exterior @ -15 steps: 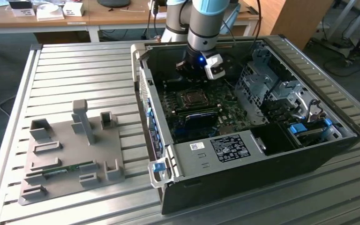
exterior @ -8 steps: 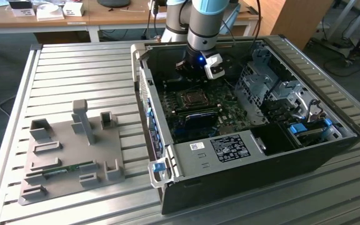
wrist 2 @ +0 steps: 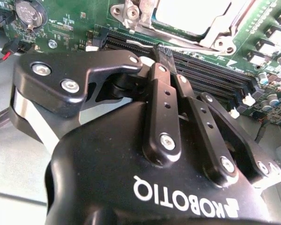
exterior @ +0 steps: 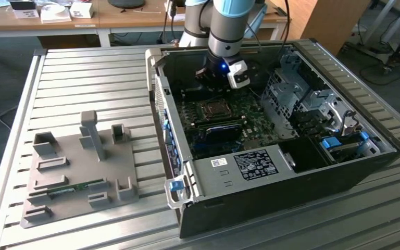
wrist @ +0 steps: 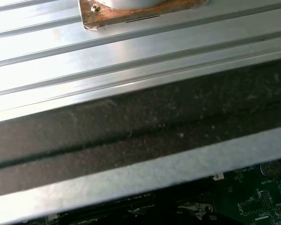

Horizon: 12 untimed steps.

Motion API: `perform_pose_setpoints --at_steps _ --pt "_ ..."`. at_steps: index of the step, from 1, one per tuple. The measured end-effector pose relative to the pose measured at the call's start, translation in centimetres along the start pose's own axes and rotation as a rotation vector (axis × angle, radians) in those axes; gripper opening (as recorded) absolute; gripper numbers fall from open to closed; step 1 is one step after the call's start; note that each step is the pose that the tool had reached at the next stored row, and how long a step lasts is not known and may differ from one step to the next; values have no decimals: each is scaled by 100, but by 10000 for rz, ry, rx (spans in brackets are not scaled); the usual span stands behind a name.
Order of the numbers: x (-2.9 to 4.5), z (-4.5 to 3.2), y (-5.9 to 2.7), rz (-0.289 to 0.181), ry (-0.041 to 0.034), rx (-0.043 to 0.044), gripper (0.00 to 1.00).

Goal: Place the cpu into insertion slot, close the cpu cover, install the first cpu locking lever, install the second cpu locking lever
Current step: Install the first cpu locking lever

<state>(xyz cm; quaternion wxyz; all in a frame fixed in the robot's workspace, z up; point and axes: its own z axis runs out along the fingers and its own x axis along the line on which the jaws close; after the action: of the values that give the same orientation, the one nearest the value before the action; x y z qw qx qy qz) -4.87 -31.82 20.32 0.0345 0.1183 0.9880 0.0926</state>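
Jaws look closed: in the second wrist view the gripper (wrist 2: pixel 165 50) has its two black fingers (wrist 2: pixel 160 93) drawn together to a narrow tip, nothing visible between them. Tip sits just over the long black memory slots (wrist 2: pixel 210 77), beside the socket, not touching the cover as far as I can tell.

Just beyond the tip in the same view: the cpu cover (wrist 2: pixel 210 40), silvery frame lying down flat over the insertion slot (wrist 2: pixel 131 11), with the cpu (wrist 2: pixel 196 14) showing pale through the square opening. So the chip is seated and the cover is down. Can't tell the lever positions from here. Coin battery (wrist 2: pixel 30 11) sits on the green board off to one side.

First wrist view mostly catches the dark case wall (wrist: pixel 140 136) and ribbed aluminium table (wrist: pixel 131 56), with a strip of motherboard (wrist: pixel 253 197) at the edge.

Exterior view: arm (exterior: pixel 228 26) comes down into the open grey computer case (exterior: pixel 270 156), gripper (exterior: pixel 217 86) at the far end of the board, just behind the socket (exterior: pixel 216 109). Towards the exterior view's left, well apart from the case, a grey fixture plate (exterior: pixel 75 172) lies on the table (exterior: pixel 102 78) with a memory stick (exterior: pixel 71 190) in it. Wooden desk (exterior: pixel 116 18) further back.
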Motion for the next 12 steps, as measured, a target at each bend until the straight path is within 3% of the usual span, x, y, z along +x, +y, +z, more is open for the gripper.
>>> perform_pose_setpoints --at_steps 12 --pt "-1 87 -21 -7 -17 68 11"
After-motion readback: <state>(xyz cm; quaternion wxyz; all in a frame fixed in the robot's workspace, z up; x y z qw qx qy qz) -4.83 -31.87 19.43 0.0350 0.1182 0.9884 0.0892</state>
